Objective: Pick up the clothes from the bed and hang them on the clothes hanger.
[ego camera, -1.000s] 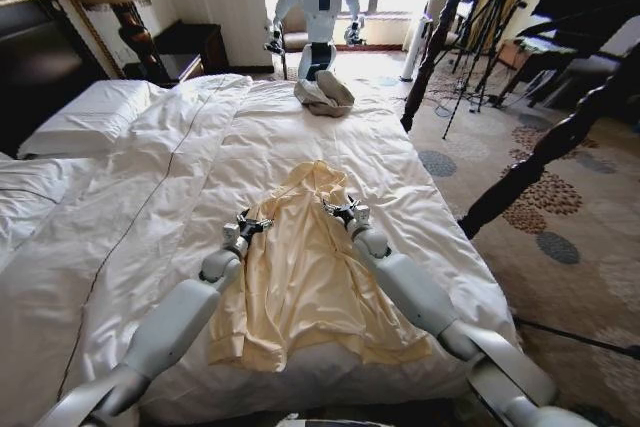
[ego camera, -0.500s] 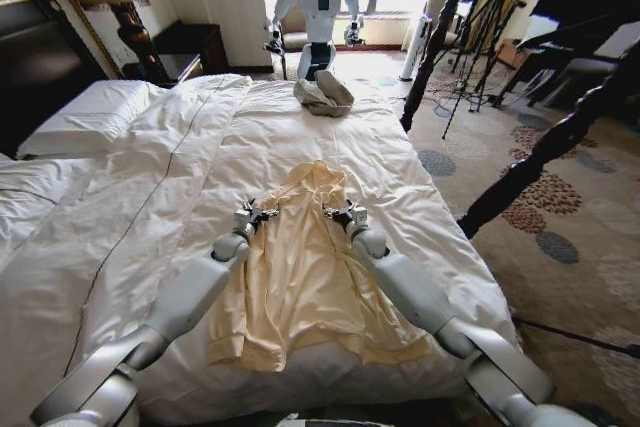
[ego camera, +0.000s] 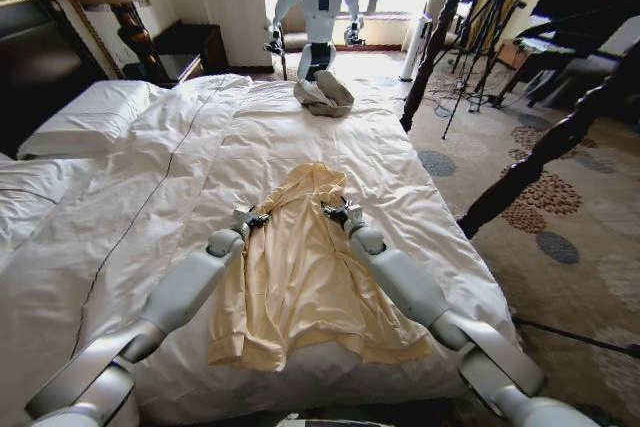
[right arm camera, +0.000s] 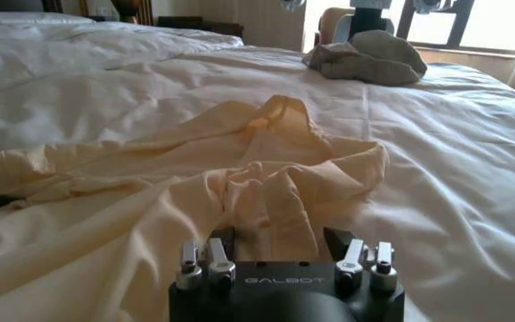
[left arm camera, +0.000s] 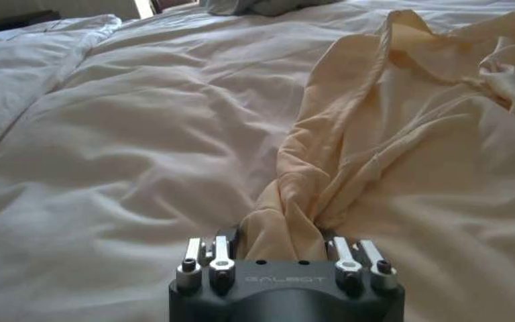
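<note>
Pale cream-yellow thin long-sleeved shirt [ego camera: 305, 267] lies spread near the foot edge of the big white-duveted bed [ego camera: 150, 177]. Left gripper [ego camera: 256, 219] is open around bunched fabric at one shoulder; right gripper [ego camera: 338, 212] is open over the fabric at the other.

Thin, smooth cream cloth shirt [ego camera: 300, 267] lies on the bed's [ego camera: 150, 177] matt, quilted white fabric duvet.

Bunched fabric of the clothes [left arm camera: 347, 168] buries the left gripper [left arm camera: 280, 251] fingertips in the left wrist view; the right gripper [right arm camera: 280, 245] fingertips show, spread apart above the fabric; the bed [ego camera: 150, 177] runs off the head view's left edge and bottom edge.
</note>
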